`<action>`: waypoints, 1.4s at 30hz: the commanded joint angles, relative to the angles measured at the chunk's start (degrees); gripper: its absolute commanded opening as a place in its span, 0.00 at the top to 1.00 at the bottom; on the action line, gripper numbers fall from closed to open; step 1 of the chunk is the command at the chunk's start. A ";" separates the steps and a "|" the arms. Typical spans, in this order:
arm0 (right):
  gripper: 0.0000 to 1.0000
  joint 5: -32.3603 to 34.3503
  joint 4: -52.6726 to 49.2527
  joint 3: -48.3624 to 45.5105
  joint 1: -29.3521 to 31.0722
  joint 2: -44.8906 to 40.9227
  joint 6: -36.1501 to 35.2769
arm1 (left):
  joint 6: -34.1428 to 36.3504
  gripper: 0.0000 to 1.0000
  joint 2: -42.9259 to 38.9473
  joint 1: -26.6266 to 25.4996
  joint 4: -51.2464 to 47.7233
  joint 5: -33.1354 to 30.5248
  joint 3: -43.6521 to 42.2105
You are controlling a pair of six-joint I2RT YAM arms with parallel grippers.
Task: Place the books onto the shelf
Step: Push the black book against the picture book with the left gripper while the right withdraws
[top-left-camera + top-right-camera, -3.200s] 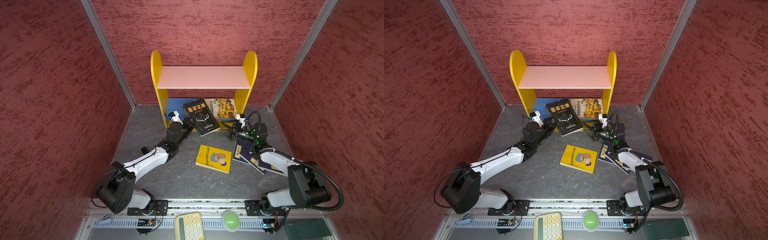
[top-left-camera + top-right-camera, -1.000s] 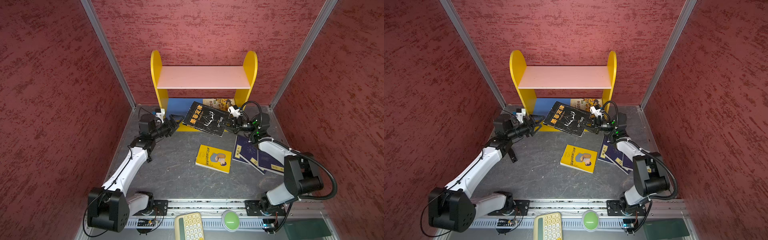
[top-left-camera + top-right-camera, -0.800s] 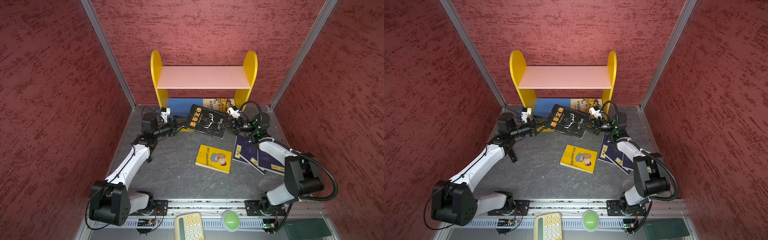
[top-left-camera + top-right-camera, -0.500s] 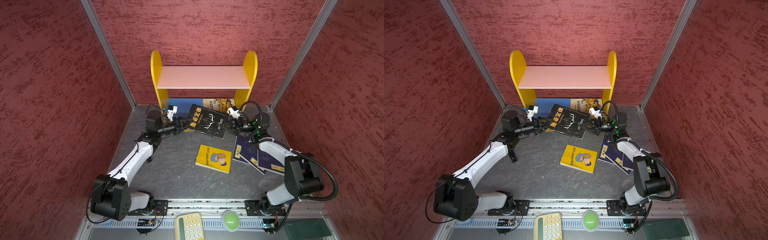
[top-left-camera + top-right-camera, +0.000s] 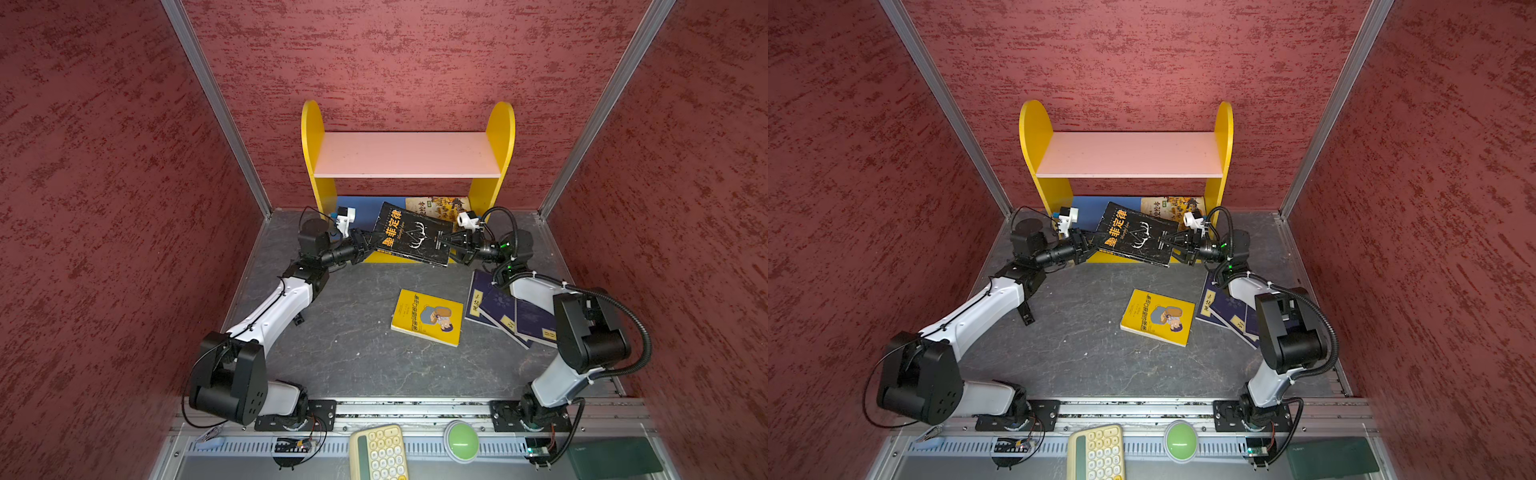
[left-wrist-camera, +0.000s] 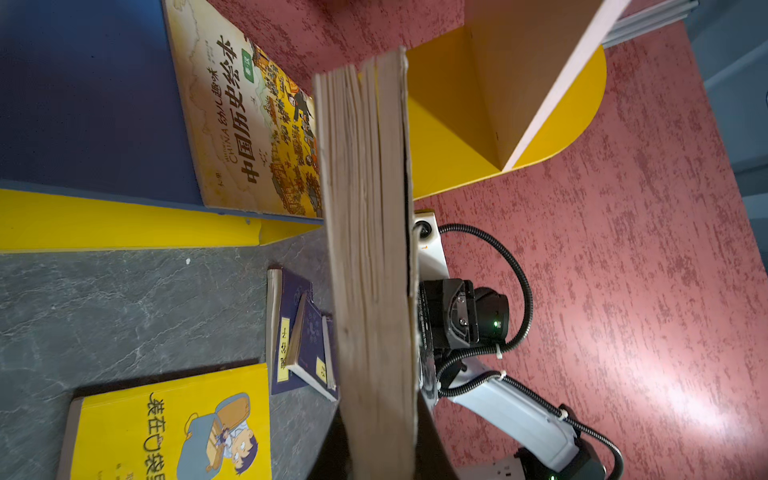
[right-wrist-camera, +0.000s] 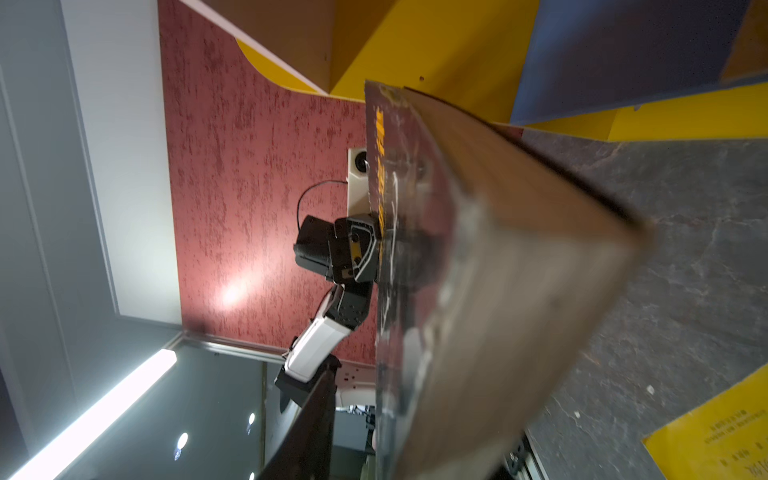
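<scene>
Black book [image 5: 411, 237] is hanging tilted over the near edge of the shelf [image 5: 409, 153], the left gripper [image 5: 370, 242] clamping its left edge and the right gripper [image 5: 444, 246] straddling its right edge with jaws parted.

From where I work, a round green dome [image 5: 461, 440] sits at the near edge. Just to its left lies a pale yellow keypad [image 5: 379, 453], slightly tilted, its near end cut off from view. Well to the dome's right lies a dark green flat slab [image 5: 613, 457]. Beyond the dome spreads the grey marbled tabletop [image 5: 353, 353]. Mottled red walls [image 5: 415, 62] rise beyond it, with aluminium corner posts [image 5: 216, 108].
</scene>
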 commanded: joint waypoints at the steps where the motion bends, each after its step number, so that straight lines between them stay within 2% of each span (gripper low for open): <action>1: 0.46 11.18 -7.03 -0.68 -0.86 -4.68 -9.58 | -1.42 1.00 1.70 -2.50 8.65 -4.56 0.71; 3: 0.35 12.81 -21.54 0.94 -1.20 -7.18 -19.05 | -1.61 1.00 3.69 -3.73 12.41 -6.35 1.81; 5: 0.29 14.33 -32.84 2.66 -1.82 -8.78 -26.08 | -1.53 1.00 5.61 -4.57 14.24 -7.89 3.20; 6: 0.20 15.42 -36.79 3.02 -2.35 -9.69 -28.65 | -1.40 1.00 6.72 -4.82 14.95 -8.66 3.98; 10: 0.05 21.91 -46.29 2.27 -4.73 -13.90 -34.06 | -0.63 1.00 10.32 -5.88 16.27 -11.62 7.12; 12: 0.02 26.26 -50.35 1.15 -6.16 -16.17 -34.98 | -0.54 1.00 12.67 -6.35 17.68 -13.00 8.60; 15: 0.01 30.95 -54.50 0.25 -7.82 -18.47 -36.73 | -2.24 1.00 17.13 -6.64 21.24 -13.45 11.25; 20: 0.01 42.16 -66.09 3.17 -8.31 -21.11 -46.56 | -3.06 1.00 24.09 -7.99 22.18 -14.68 17.78; 26: 0.01 50.04 -68.64 5.14 -8.42 -20.91 -54.79 | -1.66 1.00 30.21 -9.95 18.70 -16.66 25.51; 31: 0.01 52.17 -67.15 6.26 -8.36 -19.37 -58.46 | -1.36 1.00 32.58 -11.12 17.13 -19.35 27.28; 42: 0.01 51.75 -61.62 7.45 -8.42 -13.83 -57.56 | -3.68 1.00 36.42 -11.85 17.02 -22.00 29.46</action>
